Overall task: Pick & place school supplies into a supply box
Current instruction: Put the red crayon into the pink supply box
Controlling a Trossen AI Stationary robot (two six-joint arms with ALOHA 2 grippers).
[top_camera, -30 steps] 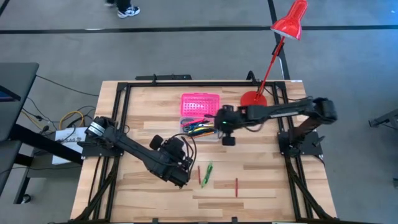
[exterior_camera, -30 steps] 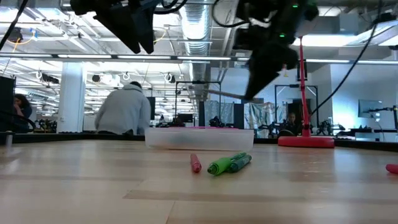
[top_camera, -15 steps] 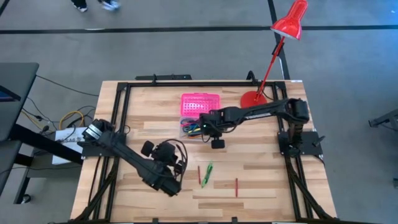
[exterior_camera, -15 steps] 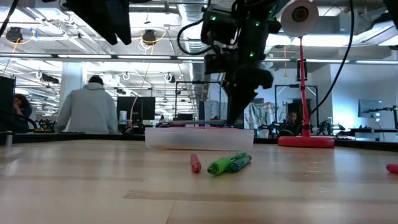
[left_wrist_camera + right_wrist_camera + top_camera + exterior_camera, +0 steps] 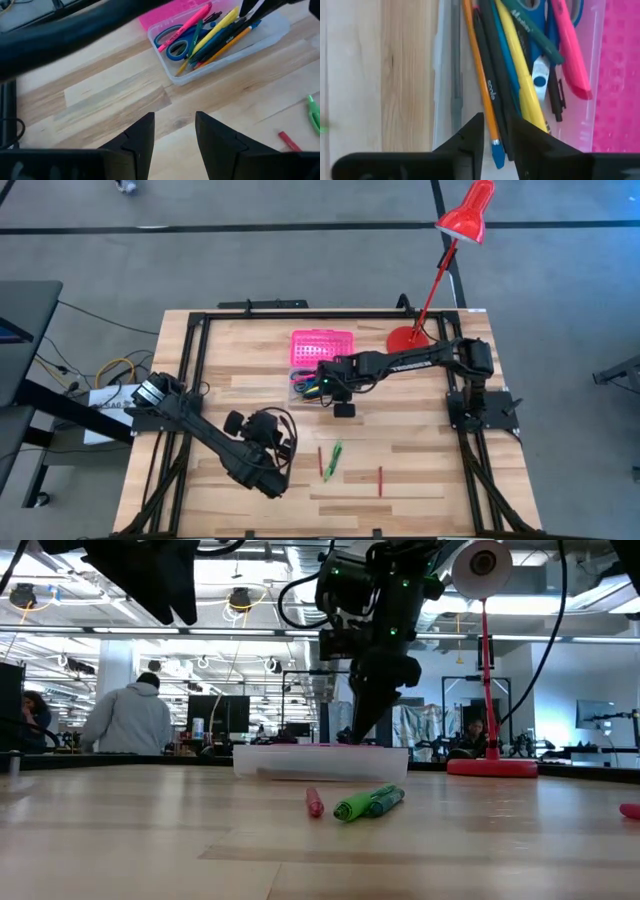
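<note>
Right gripper hangs unclenched and empty over the supply box; the green marker looks light, stiff, slippery—take it mid-barrel.

The light wooden bench, edged by a black frame, carries a clear pencil case with its pink lid lying open flat toward the far edge, and the round base of a red lamp stands just beside the lid. Nearer the front, well apart from the case, lie a red pen and a green marker close together. Another red pen lies off to their right.
</note>
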